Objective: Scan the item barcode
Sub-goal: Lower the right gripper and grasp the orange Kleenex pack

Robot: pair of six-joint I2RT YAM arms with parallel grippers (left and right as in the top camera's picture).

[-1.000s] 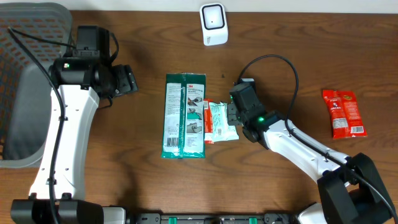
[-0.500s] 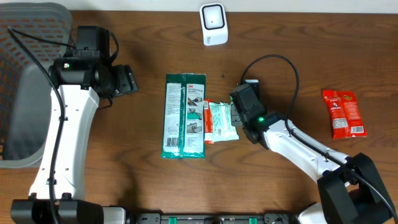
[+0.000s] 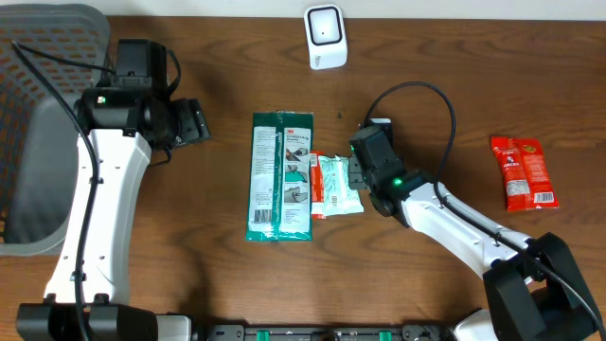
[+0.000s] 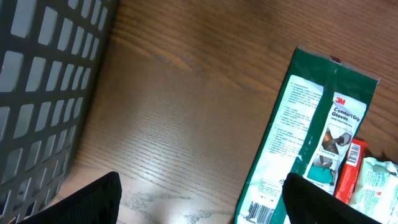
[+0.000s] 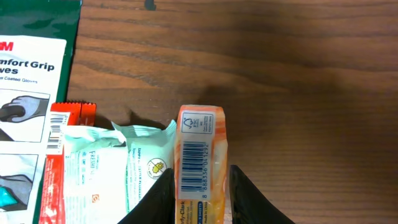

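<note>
R pincer (image 5: pixel 202 200) narrow: a finger (image 5: pixel 158 198) on each side of the orange pack (image 5: pixel 202 155), right against it or nearly so; can't tell if I'm squeezing. The pack lies on the table (image 5: pixel 298 93), just beside a pale green packet (image 5: pixel 118 174), barcode (image 5: pixel 193 167) facing up. L pincer (image 4: pixel 211 204) wide, nothing btwn its tips, off near the grey basket (image 4: pixel 43 93).

Overhead view: the orange pack is hidden under my R wrist. Its lower end is cut off in the R wrist view; barcode digits too small to trust. A red pack (image 5: pixel 62 140) is mostly covered by the pale packet.

Green glove pack (image 4: pixel 311 149) reads "3M Comfort Grip Gloves". White scanner (image 3: pixel 324 36) stands at the far edge, well apart
</note>
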